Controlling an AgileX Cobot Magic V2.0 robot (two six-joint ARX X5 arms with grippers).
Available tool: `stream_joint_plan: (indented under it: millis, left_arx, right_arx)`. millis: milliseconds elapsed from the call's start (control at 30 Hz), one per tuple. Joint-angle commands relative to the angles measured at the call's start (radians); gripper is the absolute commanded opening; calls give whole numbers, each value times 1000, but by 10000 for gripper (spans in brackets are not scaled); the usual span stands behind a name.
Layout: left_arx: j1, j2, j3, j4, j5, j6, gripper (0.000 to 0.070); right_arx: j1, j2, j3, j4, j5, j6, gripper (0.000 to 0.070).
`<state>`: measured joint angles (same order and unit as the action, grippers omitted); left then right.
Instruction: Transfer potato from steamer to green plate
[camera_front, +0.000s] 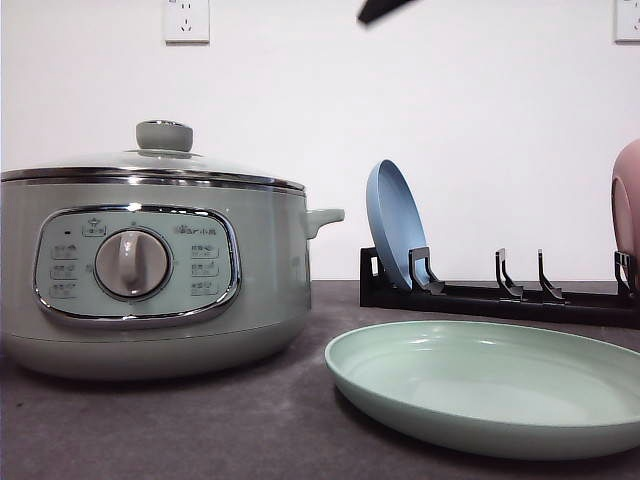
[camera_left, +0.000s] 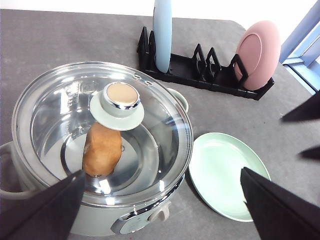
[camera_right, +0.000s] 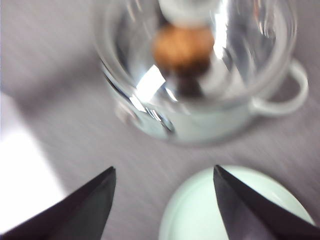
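- Smooth oval orange-brown potato (camera_left: 102, 149) lies under the steamer's (camera_left: 100, 150) domed glass lid (camera_left: 60, 115).
- Matte mint green plate (camera_left: 227, 175) sits beside it.
- Left gripper (camera_left: 165, 210) and right gripper (camera_right: 164, 200) hover above, the left spread wide, the right about half open, both empty.

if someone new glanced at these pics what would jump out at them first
Likely the big sage-green steamer on the left of the table, its glass lid on and the orange-brown potato visible through it. Next, the empty green plate lying flat just right of the steamer. Behind it a black rack holds a blue plate and a pink plate on edge.
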<state>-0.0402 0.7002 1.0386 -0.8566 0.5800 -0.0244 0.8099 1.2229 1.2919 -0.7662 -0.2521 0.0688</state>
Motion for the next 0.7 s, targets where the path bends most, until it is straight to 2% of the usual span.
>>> stream_joint_plan:
  millis: [0, 100, 167, 533, 667]
  left_arx:
    - [-1, 8, 23, 12, 7, -8, 635]
    - [-1, 12, 23, 11, 7, -14, 635]
    - [-1, 14, 23, 12, 7, -14, 635]
    - [-1, 35, 26, 13, 0, -32, 634]
    - [-4, 94, 79, -3, -20, -48, 635]
  right_arx:
    - [-32, 11, 28, 4, -118, 10, 392]
    - [-96, 11, 39, 3, -243, 22, 392]
    - [-126, 11, 40, 0, -272, 22, 392]
    - [-155, 11, 40, -8, -271, 11, 392]
    - [-155, 11, 40, -9, -271, 9, 392]
